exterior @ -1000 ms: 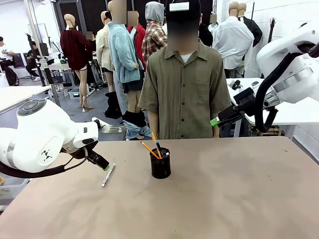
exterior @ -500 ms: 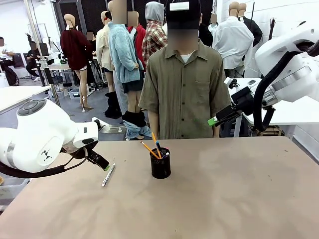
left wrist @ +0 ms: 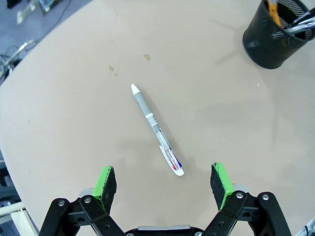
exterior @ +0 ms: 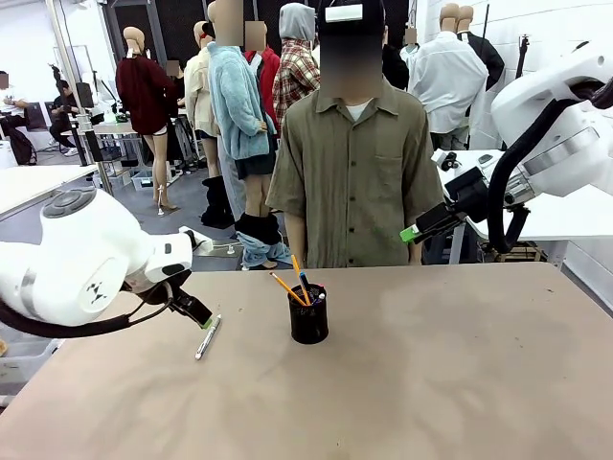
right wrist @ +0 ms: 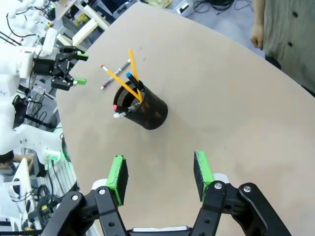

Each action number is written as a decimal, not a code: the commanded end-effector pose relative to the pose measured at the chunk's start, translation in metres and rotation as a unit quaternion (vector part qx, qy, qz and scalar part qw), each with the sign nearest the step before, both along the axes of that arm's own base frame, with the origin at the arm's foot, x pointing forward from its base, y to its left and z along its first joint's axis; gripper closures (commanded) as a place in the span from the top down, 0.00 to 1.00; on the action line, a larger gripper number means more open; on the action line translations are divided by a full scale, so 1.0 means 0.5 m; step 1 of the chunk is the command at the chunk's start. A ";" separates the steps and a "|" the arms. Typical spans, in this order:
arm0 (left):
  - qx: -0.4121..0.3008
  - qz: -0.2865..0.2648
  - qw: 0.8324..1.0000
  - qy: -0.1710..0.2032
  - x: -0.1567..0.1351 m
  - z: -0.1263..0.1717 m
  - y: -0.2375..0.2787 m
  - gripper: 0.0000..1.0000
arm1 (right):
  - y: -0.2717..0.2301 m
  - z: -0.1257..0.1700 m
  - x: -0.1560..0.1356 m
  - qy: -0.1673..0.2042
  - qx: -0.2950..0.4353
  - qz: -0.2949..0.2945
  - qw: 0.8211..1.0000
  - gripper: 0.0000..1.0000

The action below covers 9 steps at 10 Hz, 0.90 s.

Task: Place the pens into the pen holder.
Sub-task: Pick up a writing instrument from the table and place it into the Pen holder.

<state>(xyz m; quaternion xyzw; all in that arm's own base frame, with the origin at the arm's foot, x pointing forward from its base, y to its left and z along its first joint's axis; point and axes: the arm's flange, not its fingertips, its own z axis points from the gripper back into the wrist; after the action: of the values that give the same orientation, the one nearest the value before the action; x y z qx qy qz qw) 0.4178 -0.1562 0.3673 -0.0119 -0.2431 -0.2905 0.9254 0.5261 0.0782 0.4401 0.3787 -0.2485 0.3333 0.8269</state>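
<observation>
A white pen (left wrist: 156,130) with a grey grip lies flat on the table, left of the pen holder (exterior: 308,316). The holder is a black mesh cup with two yellow pencils (exterior: 286,287) and a dark blue pen (exterior: 305,284) standing in it. My left gripper (left wrist: 165,179) hangs open just above the white pen (exterior: 208,336), its green pads (left wrist: 104,182) on either side of the pen's near end. My right gripper (exterior: 412,233) is raised high at the right, open and empty. In the right wrist view the right gripper (right wrist: 160,173) looks down on the holder (right wrist: 146,112).
A person (exterior: 356,163) stands at the far edge of the table, right behind the holder. The brown tabletop (exterior: 450,374) has free room to the right and front. The left gripper (right wrist: 69,69) shows small in the right wrist view, next to the white pen (right wrist: 116,73).
The left arm has shifted slightly to the right above the white pen. The right gripper has barely moved. The pens and holder lie as before.
</observation>
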 end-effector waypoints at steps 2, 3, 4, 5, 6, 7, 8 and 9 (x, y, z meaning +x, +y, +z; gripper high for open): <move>0.023 0.045 0.994 0.092 0.129 -0.010 -0.028 1.00 | 0.000 0.000 0.005 -0.004 0.007 0.010 1.000 0.68; 0.026 0.032 0.993 0.111 0.156 -0.021 -0.042 1.00 | 0.000 0.000 0.005 -0.004 0.007 0.010 1.000 0.68; 0.026 0.031 0.991 0.131 0.178 -0.034 -0.056 1.00 | 0.000 0.000 0.005 -0.004 0.007 0.010 1.000 0.68; 0.027 0.036 0.988 0.149 0.195 -0.047 -0.063 1.00 | 0.000 0.000 0.005 -0.004 0.007 0.010 1.000 0.68; 0.024 0.042 0.987 0.155 0.205 -0.061 -0.069 1.00 | 0.000 0.000 0.005 -0.004 0.007 0.010 1.000 0.68; 0.027 0.048 0.984 0.167 0.216 -0.076 -0.070 1.00 | 0.000 0.000 0.005 -0.004 0.007 0.010 1.000 0.68; 0.030 0.058 0.983 0.172 0.217 -0.084 -0.068 1.00 | 0.000 0.000 0.005 -0.004 0.007 0.010 1.000 0.68; 0.030 0.055 0.982 0.176 0.217 -0.089 -0.064 1.00 | 0.000 0.000 0.005 -0.004 0.007 0.010 1.000 0.68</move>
<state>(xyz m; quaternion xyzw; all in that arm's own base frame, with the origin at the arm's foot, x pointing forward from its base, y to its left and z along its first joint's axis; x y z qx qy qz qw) 0.5238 -0.1880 0.3190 -0.0215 -0.0748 -0.2531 0.9643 0.5266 0.0783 0.4401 0.3793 -0.2482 0.3336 0.8266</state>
